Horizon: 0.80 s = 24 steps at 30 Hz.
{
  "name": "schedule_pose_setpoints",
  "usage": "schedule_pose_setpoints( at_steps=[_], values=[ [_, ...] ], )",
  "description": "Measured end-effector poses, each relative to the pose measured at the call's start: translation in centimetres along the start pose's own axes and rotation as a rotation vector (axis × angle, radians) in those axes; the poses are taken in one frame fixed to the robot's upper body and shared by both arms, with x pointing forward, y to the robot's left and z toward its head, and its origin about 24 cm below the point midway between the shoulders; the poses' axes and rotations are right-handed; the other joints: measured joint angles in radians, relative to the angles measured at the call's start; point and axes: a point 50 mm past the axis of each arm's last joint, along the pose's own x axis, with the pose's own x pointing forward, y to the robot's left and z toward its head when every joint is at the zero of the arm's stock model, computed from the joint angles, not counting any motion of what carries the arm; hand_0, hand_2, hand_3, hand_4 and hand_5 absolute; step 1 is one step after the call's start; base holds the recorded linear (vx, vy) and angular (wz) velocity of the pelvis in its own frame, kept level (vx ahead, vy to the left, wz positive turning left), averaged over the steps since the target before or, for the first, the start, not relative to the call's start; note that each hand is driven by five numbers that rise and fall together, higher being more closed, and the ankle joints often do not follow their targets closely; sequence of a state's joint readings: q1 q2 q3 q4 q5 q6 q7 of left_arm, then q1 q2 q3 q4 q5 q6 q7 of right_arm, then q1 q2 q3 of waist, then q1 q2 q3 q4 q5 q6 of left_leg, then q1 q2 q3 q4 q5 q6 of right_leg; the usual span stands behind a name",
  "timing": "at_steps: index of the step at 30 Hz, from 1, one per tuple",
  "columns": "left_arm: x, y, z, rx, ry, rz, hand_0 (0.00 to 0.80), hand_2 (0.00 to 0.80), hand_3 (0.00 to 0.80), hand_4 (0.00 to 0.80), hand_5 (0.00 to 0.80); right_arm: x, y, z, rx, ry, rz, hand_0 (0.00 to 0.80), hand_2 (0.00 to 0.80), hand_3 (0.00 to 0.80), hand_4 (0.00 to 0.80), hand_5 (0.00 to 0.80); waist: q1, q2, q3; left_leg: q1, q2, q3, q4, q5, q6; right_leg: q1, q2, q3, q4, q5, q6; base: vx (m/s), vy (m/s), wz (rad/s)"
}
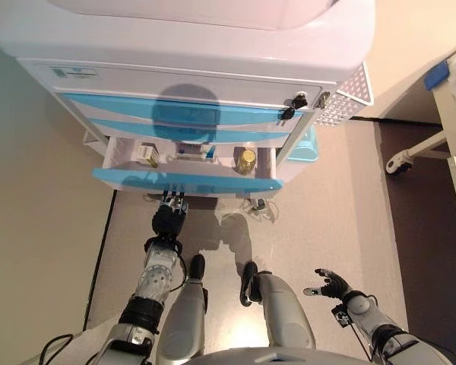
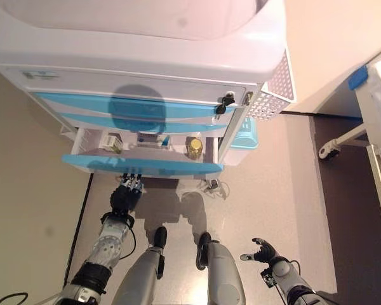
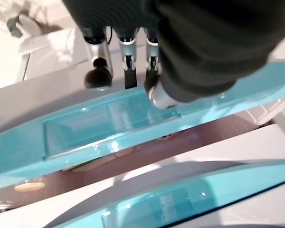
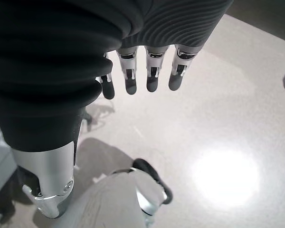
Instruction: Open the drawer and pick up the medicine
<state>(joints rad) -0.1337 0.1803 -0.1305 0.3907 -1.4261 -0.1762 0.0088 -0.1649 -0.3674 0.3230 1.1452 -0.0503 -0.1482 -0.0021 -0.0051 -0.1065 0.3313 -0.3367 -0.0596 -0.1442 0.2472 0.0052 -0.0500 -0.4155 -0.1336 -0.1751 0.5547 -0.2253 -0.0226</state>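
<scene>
Grey floor under a white cart (image 1: 213, 46), whose bottom drawer (image 1: 186, 181) is pulled partway out. Left hand (image 1: 169, 217) sits at 6 o'clock of the drawer front, fingers (image 3: 97, 78) straight against its underside lip, so it could slip off if it tugs. Medicine looks like the yellow bottle (image 1: 246, 160) inside at 3 o'clock (labels unreadable, back of drawer hidden). Right hand (image 1: 328, 285) idles low with fingers spread, holding nothing.

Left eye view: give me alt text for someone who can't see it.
The cart's bottom blue-fronted drawer stands open, the left hand at its front edge. Inside are a yellow-capped bottle and small boxes. The right hand hangs open over the floor.
</scene>
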Motion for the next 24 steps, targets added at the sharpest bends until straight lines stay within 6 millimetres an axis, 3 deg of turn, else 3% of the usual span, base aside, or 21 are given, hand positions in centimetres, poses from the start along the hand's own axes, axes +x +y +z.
schedule_pose_setpoints(
  at_steps=[8,11,16,24],
  values=[
    [-4.3,4.6,-1.0,-0.033,0.036,0.112,0.8,0.8,0.8,0.8,0.8,0.0,-0.1,0.0,-0.003,0.006,-0.008,0.0,0.0,0.0,0.0,0.0,0.025,0.044,-0.02,0.088,0.025,-0.003,-0.048,0.001,-0.007,0.094,0.025,-0.012,-0.068,0.009,-0.011,0.042,0.001,-0.04],
    [-6.5,6.2,-1.2,-0.027,0.072,0.163,0.8,0.8,0.8,0.8,0.8,-0.1,-0.3,-0.2,0.021,0.009,-0.021,0.0,0.0,0.0,0.0,0.0,0.033,0.056,-0.027,0.133,0.028,-0.023,-0.075,-0.001,-0.008,0.151,0.028,-0.035,-0.104,0.008,-0.009,0.06,-0.008,0.13],
    [-8.6,7.7,-1.5,-0.019,0.105,0.216,0.8,0.8,0.8,0.8,0.8,-0.3,-0.1,-0.9,0.036,0.026,-0.014,0.0,0.0,0.0,0.0,0.0,0.075,0.064,-0.041,0.174,0.031,-0.033,-0.102,0.0,-0.01,0.198,0.028,-0.05,-0.129,0.003,-0.005,0.071,-0.012,0.09],
    [-10.6,9.3,-1.6,-0.032,0.081,0.297,0.8,0.8,0.8,0.8,0.8,-1.0,0.6,-2.9,0.036,0.086,0.001,0.0,0.0,0.0,0.0,0.0,0.105,0.066,-0.074,0.225,0.029,-0.073,-0.134,0.001,-0.011,0.272,0.029,-0.088,-0.174,-0.005,0.002,0.054,-0.02,0.13]
  ],
)
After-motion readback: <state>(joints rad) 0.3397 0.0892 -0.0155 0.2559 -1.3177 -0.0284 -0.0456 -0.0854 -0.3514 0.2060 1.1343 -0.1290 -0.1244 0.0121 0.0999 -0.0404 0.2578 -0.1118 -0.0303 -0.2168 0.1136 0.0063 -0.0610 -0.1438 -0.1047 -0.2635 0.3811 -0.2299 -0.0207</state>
